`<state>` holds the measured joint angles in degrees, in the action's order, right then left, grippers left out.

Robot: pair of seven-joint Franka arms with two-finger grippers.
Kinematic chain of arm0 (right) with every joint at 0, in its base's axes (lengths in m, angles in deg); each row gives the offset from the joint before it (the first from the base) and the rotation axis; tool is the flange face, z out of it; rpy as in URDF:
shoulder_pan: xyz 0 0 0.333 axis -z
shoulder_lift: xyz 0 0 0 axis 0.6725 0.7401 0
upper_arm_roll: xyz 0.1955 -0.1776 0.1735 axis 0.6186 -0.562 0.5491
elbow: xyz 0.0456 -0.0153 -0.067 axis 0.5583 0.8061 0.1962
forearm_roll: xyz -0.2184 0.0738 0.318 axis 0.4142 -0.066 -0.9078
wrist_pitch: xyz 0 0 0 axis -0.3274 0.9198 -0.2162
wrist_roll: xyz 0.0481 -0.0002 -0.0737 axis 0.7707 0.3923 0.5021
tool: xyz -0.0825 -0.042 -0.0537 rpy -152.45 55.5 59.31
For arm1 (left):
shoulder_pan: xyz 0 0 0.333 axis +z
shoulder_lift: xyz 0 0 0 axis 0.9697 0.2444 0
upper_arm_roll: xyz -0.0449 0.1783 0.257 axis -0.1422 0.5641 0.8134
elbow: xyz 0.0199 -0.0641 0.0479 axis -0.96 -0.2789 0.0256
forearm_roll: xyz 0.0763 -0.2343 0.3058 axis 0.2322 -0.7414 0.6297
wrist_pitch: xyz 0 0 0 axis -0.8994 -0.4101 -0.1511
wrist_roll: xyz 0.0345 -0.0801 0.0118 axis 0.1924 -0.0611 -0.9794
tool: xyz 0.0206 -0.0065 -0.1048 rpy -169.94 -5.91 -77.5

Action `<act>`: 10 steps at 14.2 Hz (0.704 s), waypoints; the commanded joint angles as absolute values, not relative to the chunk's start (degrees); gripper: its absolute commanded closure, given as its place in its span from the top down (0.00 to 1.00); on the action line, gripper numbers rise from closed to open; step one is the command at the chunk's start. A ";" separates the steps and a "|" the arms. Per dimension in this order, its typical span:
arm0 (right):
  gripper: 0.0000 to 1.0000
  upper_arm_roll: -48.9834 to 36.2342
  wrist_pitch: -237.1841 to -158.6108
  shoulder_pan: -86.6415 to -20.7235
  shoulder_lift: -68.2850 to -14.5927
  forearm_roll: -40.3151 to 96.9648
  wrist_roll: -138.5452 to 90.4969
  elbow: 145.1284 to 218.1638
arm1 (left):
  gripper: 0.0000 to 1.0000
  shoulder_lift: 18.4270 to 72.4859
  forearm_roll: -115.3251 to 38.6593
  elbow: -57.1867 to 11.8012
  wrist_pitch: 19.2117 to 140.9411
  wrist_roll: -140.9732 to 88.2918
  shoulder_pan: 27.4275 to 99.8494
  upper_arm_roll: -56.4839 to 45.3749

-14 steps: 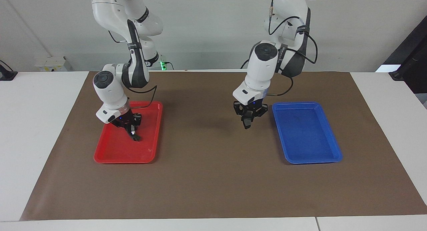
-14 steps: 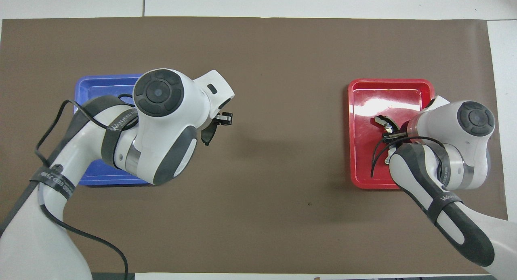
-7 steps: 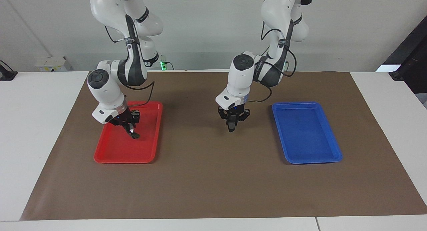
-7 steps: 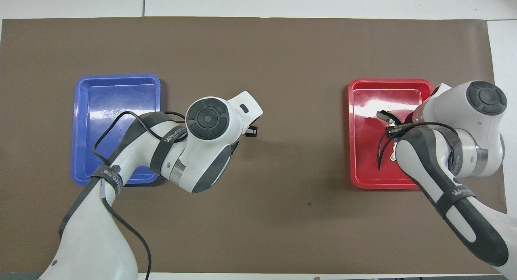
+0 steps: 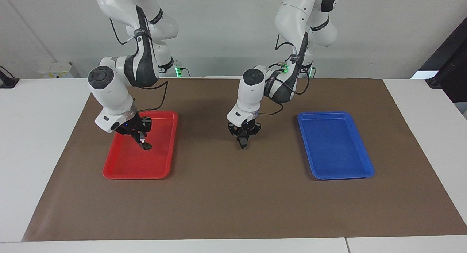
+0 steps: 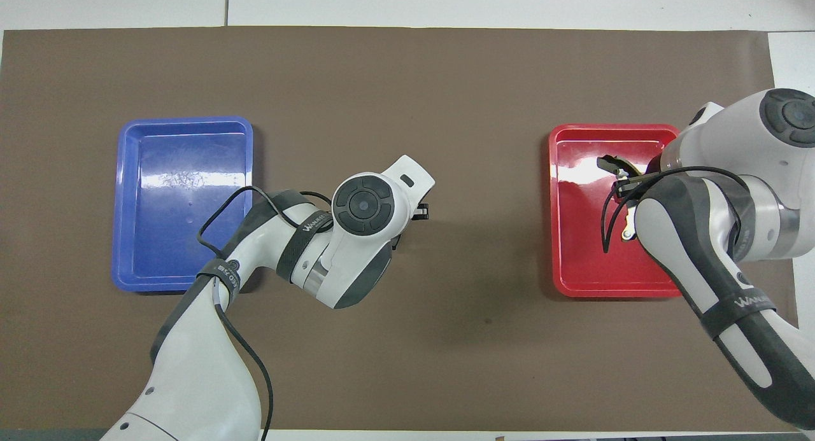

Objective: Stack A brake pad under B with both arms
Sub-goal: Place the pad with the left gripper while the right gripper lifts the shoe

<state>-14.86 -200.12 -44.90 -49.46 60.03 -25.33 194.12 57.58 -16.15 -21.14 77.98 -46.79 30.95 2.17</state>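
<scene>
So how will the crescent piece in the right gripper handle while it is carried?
Probably stiff: B shows no sag where it sticks out of the right gripper over the red tray. Seemingly gripped near one end, it may pivot between the fingers. Its curved shape could rock when set down.

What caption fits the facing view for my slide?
Left claw carries a dark pad over the brown mat; right claw lifts a dark piece above the red tray.

- Short brake pad (image 5: pixel 243 144): small, flat and dark. It hangs on end, clamped in the left gripper (image 5: pixel 242 141), over the middle of the brown mat (image 5: pixel 233 202).
- Long brake piece (image 6: pixel 610 163): dark with a light mark. It is tilted, mostly hidden, clamped in the right gripper (image 5: pixel 143 140) over the red tray (image 5: pixel 124 171).
</scene>
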 commanded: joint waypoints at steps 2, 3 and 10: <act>0.00 -14.37 -199.65 -44.37 -49.84 59.00 -24.29 194.00 | 1.00 56.67 -16.89 -20.55 76.26 -47.29 31.21 2.83; 0.00 -14.28 -199.74 -44.37 -49.92 59.00 -24.29 194.00 | 1.00 55.88 -16.89 -20.37 74.95 -47.20 31.29 3.18; 0.00 -4.82 -200.52 -44.37 -49.84 59.00 -34.12 194.08 | 1.00 44.73 -16.89 -18.44 59.24 -35.65 45.06 3.36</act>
<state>-9.48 -200.15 -44.86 -49.42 59.70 -30.75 194.12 49.03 -16.38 -17.26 64.35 -42.29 40.05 3.74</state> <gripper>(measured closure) 0.573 0.000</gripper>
